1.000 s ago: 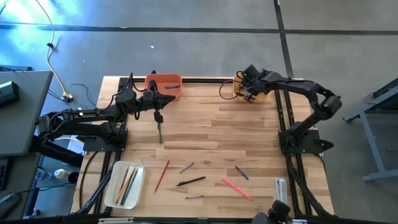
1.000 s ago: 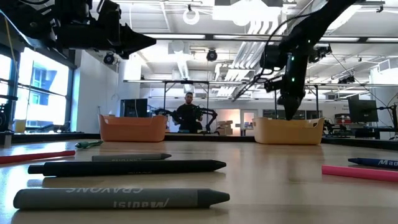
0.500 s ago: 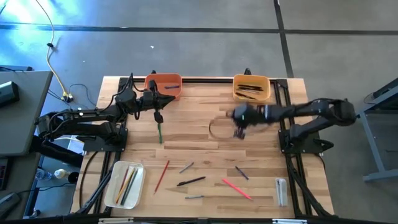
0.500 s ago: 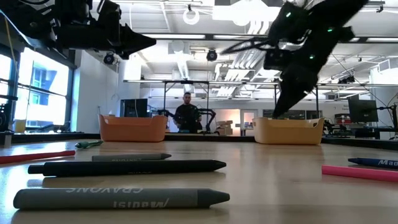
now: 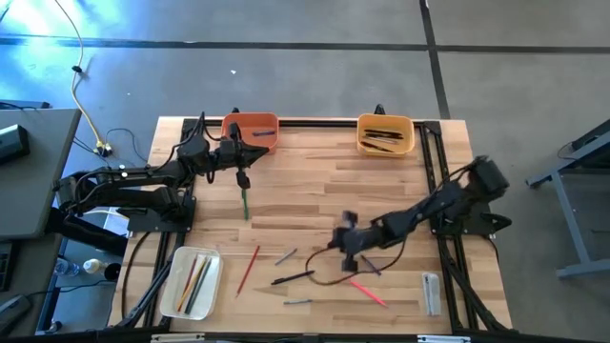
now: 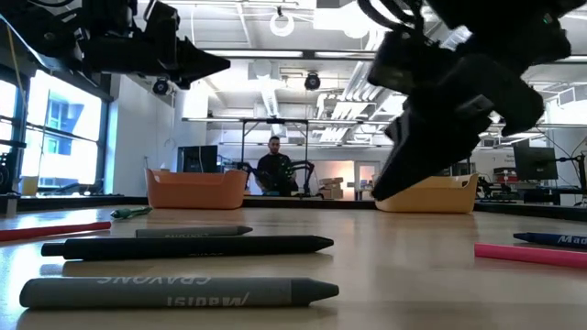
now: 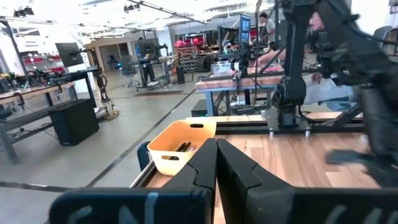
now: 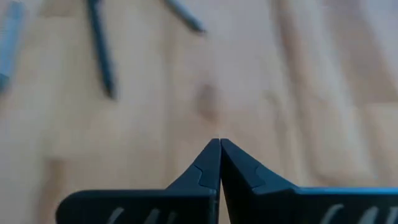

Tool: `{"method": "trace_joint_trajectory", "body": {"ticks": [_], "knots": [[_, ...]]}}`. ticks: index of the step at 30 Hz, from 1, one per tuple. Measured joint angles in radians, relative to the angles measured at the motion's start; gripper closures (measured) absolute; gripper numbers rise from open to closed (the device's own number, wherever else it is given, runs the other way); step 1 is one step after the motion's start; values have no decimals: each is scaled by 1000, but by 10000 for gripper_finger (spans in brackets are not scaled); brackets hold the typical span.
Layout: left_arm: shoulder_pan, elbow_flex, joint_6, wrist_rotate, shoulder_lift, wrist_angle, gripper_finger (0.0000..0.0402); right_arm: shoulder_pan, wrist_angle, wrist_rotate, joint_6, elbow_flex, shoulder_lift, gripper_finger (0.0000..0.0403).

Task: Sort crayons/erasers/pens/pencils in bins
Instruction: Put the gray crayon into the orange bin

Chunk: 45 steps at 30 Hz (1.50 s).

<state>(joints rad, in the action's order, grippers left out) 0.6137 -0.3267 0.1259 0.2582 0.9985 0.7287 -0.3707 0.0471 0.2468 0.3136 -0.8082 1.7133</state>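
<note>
Your right pincer [image 5: 349, 246] has its two fingers pressed together with nothing between them. It hangs low over the bench toward the front edge, among the loose sticks: a black pen [image 5: 294, 277] just to its left, a pink stick [image 5: 363, 289] just in front, and short grey crayons [image 5: 285, 256] close by. Empty and shut above the clutter, it looks set for the next pick, so you must open it before going down on anything.

Your left pincer [image 5: 242, 178] is also shut tight and empty, waiting near the back left, beside the orange bin [image 5: 253, 129]; a green pencil [image 5: 244, 204] lies on the bench just in front of it.

The yellow-orange bin [image 5: 385, 121] at the back right holds dark pens. The white bin [image 5: 173, 290] at the front left corner holds coloured pencils. A red pencil [image 5: 248, 270] lies just beside that white bin, probably the shortest trip left.
</note>
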Motion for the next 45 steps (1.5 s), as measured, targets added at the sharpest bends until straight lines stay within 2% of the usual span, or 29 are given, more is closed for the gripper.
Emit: {"method": "trace_joint_trajectory", "body": {"ticks": [8,19,22,29,33,45], "knots": [[0,0,9,0,0,1,401,-51,-39,-104,3,-215,162,402],[1,0,61,-3,0,1,401,-117,-77,-129,74,-394,292,396],[1,0,60,-3,0,1,401,-137,-119,-142,103,-443,310,368],[1,0,57,-3,0,2,401,-194,-191,-125,143,-532,376,274],[1,0,33,-3,0,1,401,-204,-219,-136,134,-577,402,250],[1,0,12,-11,0,1,401,-203,-195,-153,118,-593,444,269]]}}
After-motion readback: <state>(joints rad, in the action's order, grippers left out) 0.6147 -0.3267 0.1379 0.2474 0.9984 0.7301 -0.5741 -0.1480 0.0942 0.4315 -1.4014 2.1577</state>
